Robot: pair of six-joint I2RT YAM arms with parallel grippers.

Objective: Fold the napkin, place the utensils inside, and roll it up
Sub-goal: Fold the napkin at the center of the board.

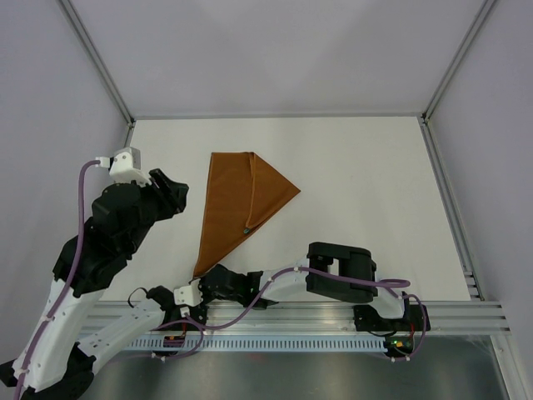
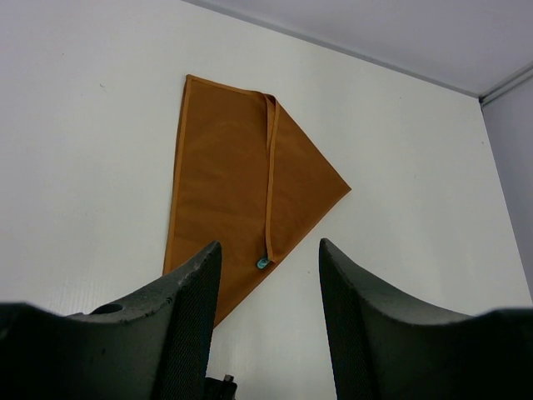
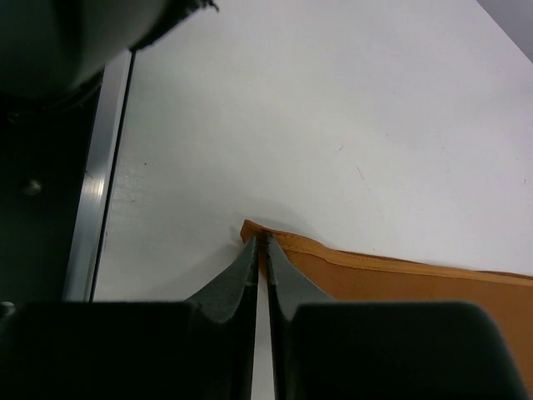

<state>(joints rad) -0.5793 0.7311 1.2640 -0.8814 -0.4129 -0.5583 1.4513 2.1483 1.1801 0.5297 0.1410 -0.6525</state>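
Top external: orange napkin (image 1: 237, 200) flat on white counter (image 1: 366, 183), left of centre. Folded to a long wedge: short straight edge far, sharp point near, one flap corner sticking out to the right. Near point reaches almost to metal rail (image 1: 333, 310) along counter's front edge. R arm stretched leftward along that rail, R tool (image 1: 202, 276) right at napkin's near point. L arm bent up at far left, L tool (image 1: 171, 190) raised, near napkin's left edge but apart from it.

Right wrist: R tool (image 3: 260, 242) pinched nearly closed, only a hairline gap btwn fingers (image 3: 237, 279), w/ hemmed corner of napkin (image 3: 400, 279) caught at the tips. Rest of cloth runs off to the right, flat on counter (image 3: 333, 108). Rail (image 3: 96, 192) at left.

Left wrist: L tool (image 2: 268, 244) partly open, nothing btwn its fingers (image 2: 187, 308), hanging above counter (image 2: 83, 167) w/ napkin (image 2: 221, 183) beyond the tips. Hemmed flap edge runs down middle of cloth. Small greenish end of knife (image 2: 262, 263) pokes out where that hem ends, on napkin's right slanting edge. Rest of knife hidden under cloth, so can't tell exactly how it lies. Same knife end a tiny dark speck in top external view (image 1: 246, 230).
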